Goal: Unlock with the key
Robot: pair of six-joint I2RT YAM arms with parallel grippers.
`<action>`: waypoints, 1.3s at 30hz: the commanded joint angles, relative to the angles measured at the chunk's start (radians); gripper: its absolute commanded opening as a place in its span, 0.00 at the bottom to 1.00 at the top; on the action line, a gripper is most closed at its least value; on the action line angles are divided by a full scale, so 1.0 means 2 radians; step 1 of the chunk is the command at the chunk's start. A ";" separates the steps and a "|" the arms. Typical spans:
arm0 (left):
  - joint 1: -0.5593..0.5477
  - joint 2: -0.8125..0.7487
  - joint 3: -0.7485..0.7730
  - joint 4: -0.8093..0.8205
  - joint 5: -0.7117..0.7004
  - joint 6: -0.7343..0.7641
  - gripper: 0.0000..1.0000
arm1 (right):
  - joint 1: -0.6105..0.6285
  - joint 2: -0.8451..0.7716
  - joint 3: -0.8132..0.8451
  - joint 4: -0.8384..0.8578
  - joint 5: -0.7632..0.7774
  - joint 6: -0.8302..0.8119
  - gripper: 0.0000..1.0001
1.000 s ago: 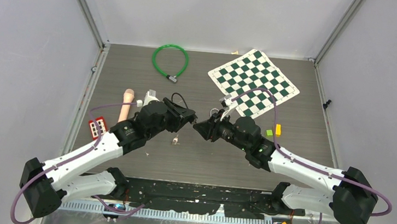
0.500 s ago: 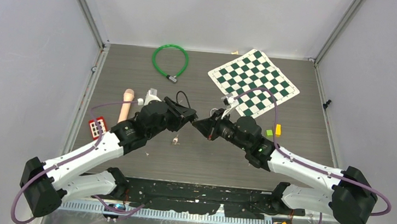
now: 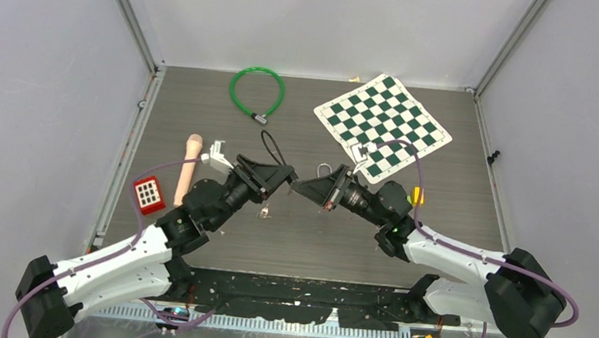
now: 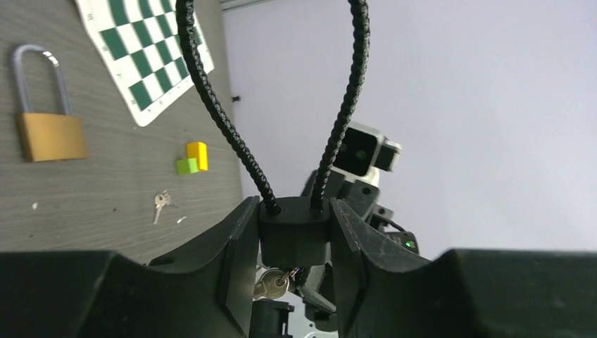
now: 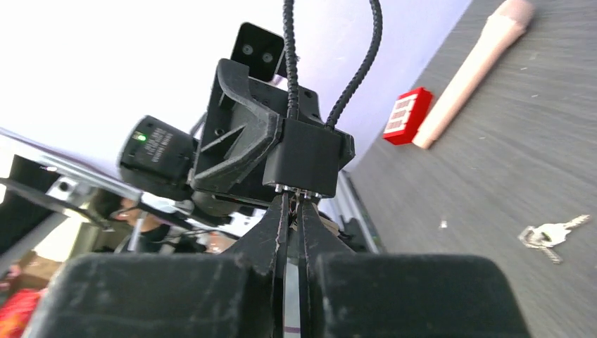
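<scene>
Above the middle of the dark wood-grain table, the left gripper is clamped on the boxy body of a black braided-cable lock. One finger presses each side, and the cable loop arches away from the body. The right gripper meets it tip to tip, fingers pinched together on a small silver key seated in the end of the lock body opposite the cable. On the table lie a brass padlock, a loose bunch of keys, a green-and-white chessboard mat, a green cable loop, a red block and a pale pink cylinder
</scene>
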 commanded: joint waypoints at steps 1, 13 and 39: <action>-0.016 -0.034 -0.016 0.171 0.053 0.046 0.00 | -0.017 0.025 -0.013 0.081 0.013 0.096 0.05; -0.016 -0.067 -0.030 0.177 0.014 0.080 0.00 | -0.022 0.071 -0.046 0.219 0.003 0.214 0.18; -0.015 -0.055 0.083 -0.119 -0.103 0.042 0.00 | 0.110 -0.102 0.062 -0.135 0.212 -0.511 0.71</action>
